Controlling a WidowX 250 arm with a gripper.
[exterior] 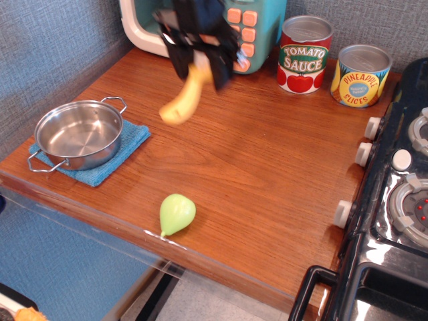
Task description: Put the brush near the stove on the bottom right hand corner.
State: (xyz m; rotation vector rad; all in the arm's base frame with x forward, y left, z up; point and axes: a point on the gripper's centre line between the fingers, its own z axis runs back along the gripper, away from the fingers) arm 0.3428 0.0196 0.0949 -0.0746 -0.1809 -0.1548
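Wooden and bare across its middle, the surface [254, 174] spread out below the fingers and left an open run toward its near right corner, which I judged to be where the task wanted the load set down. Well to the right of the fingers and lower in the view stood the glossy black stove [394, 221], its pale knobs along the edge that met the wood, so the goal spot lay far from the fingers, beside the lowest knob. Directly behind the fingers sat a teal-and-white toy microwave [264, 27], partly hidden by the arm. To their right, against the back wall, stood a tomato sauce can [305, 55] and a pineapple slices can [361, 75], both clear of the likely line of travel. To the left and lower, a steel pot [79, 134] rested on a blue cloth [130, 144], well aside. The gripper [199, 65] hung above the surface with its fingers [179, 59] clamped on the bristle end of the brush [184, 100], whose yellow handle drooped down and to the left, blurred, touching nothing; holding it high seemed meant to carry it over anything below. Nearest the front edge, below the fingers, lay a green pear [176, 213], apart from the stove corner and unlikely to obstruct.
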